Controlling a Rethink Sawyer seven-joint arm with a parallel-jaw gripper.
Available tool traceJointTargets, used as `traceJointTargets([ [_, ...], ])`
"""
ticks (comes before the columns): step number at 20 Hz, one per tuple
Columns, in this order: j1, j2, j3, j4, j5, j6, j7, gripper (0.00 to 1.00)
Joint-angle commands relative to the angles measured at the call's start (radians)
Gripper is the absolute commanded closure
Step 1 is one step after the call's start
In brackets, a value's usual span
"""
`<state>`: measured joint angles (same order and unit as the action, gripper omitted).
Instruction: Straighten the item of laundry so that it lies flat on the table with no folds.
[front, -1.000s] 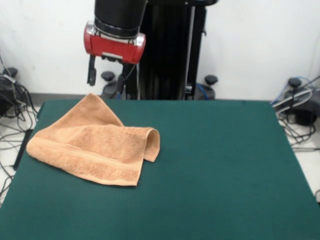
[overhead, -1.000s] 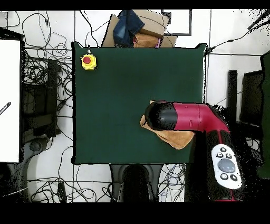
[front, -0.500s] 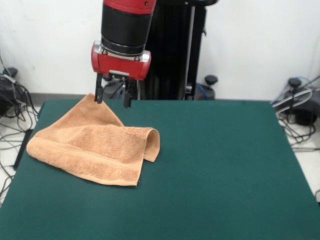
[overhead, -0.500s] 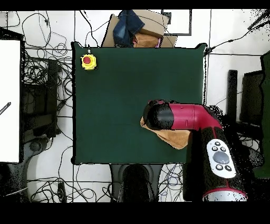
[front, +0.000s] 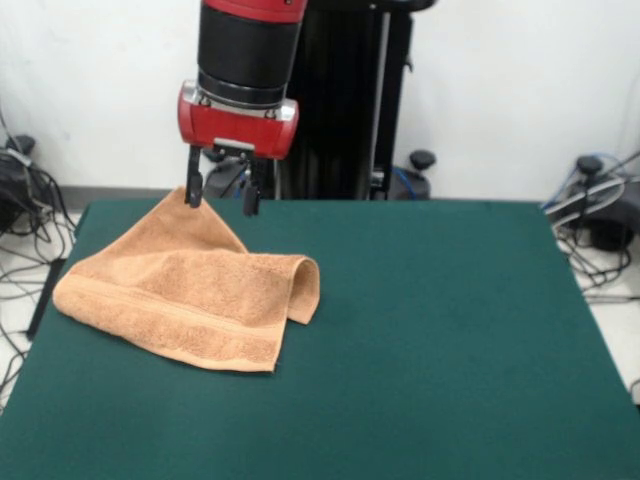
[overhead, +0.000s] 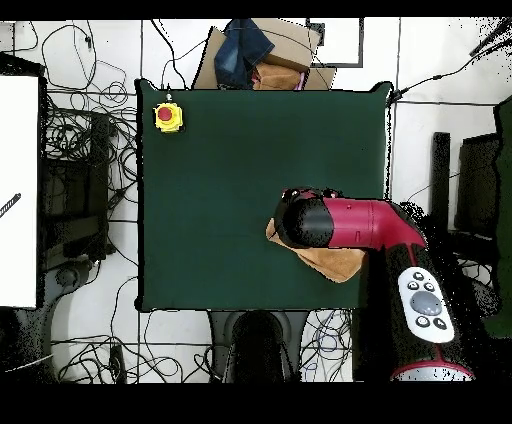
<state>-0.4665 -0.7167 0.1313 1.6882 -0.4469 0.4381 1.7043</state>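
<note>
The peach-orange towel (front: 190, 290) lies on the dark green table (front: 430, 330) at its left side, folded over itself, with a rolled fold at its right edge and a pointed corner toward the back. My gripper (front: 221, 198) hangs open just above that back corner, its two dark fingers (front: 193, 187) spread apart and holding nothing. In the overhead view the red and black arm (overhead: 340, 222) covers most of the towel (overhead: 325, 262); only its edge toward the bottom shows, and the gripper is hidden beneath the arm.
A yellow box with a red button (overhead: 167, 116) sits on the table's top-left corner in the overhead view. Cardboard and dark cloth (overhead: 255, 55) lie beyond the top edge. Cables (front: 20, 215) crowd the floor beside the table.
The gripper came down from well above the table to just over the towel's back corner and shifted slightly right. The towel has not moved.
</note>
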Motion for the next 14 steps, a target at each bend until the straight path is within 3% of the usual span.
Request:
traceJointTargets([
  [1, -0.019, -0.025, 0.081, 0.095, -0.052, -0.033, -0.034, 0.0],
  [11, -0.045, 0.037, 0.111, 0.097, -0.079, -0.152, -0.01, 0.0],
  [14, -0.031, 0.042, 0.091, 0.082, -0.078, -0.108, -0.021, 0.0],
])
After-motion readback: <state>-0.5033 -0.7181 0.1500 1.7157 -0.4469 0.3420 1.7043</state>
